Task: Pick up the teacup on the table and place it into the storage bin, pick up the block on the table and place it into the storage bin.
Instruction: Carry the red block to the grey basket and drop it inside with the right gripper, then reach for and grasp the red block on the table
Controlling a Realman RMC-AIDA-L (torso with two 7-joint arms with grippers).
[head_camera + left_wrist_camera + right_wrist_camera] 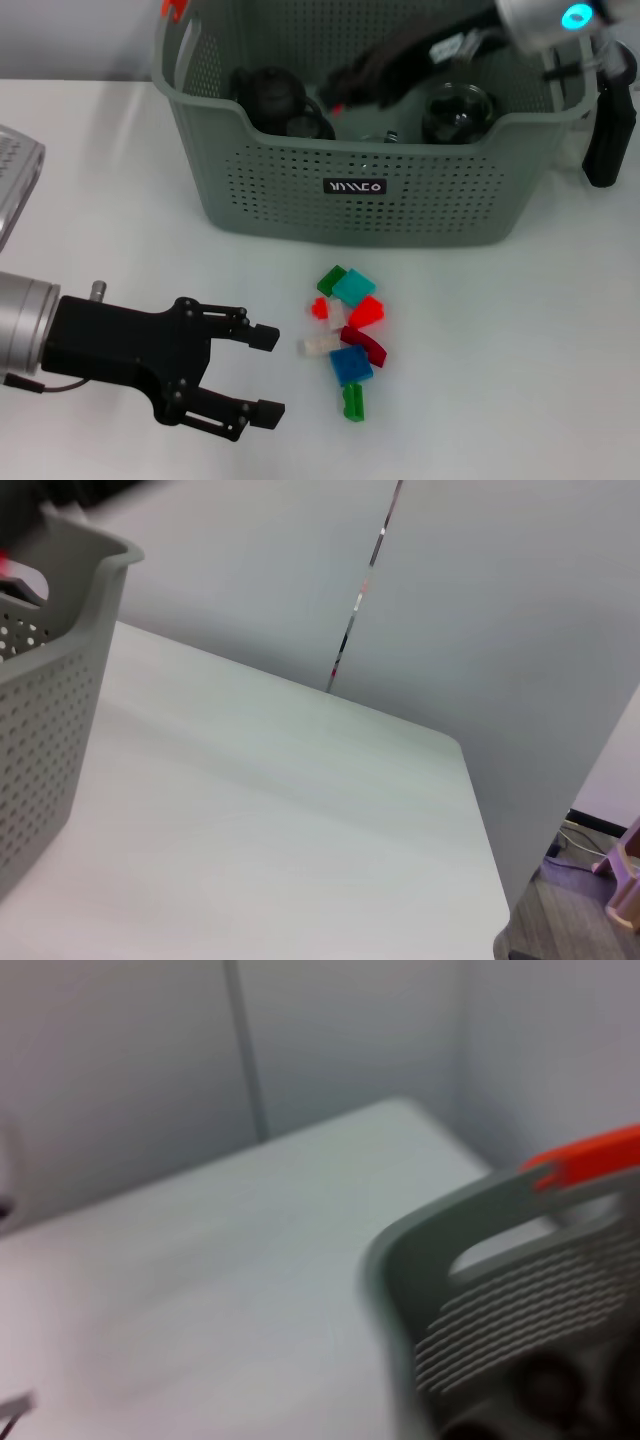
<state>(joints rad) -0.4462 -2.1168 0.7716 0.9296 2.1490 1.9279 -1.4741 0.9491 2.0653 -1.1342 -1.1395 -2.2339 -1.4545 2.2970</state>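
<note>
1. The white table (110, 200) carries everything in the head view; both wrist views show bare stretches of it running to a grey wall.
2. The storage bin (300, 150), a grey-green perforated basket, stands at the far middle of the table, with a small black label (354, 186) in white lettering on its near wall. An orange handle clip (174, 8) shows at its far left corner. The left wrist view catches one perforated wall and rim of the bin (50, 710); the right wrist view shows an end wall with its handle slot and an orange clip (590, 1155).
3. Inside the bin lie dark rounded objects, among them a dark lidded pot (268, 95) near the left end and a glassy round piece (458, 112) near the right. I cannot tell whether one of them is the teacup.
4. The left gripper (268, 372) lies low over the near left part of the table, its black fingers (262, 338) spread wide and pointing toward the blocks, with nothing between them.
5. The right gripper (420, 55) reaches in over the bin's far right part from a silver arm with a teal light. It is blurred, and whether its fingers are parted or closed cannot be told.
6. The blocks (348, 338) sit in a loose pile on the table in front of the bin, just right of the left gripper's fingertips and apart from them: green, teal, red, white, dark red and blue pieces, with a small green one nearest.
</note>
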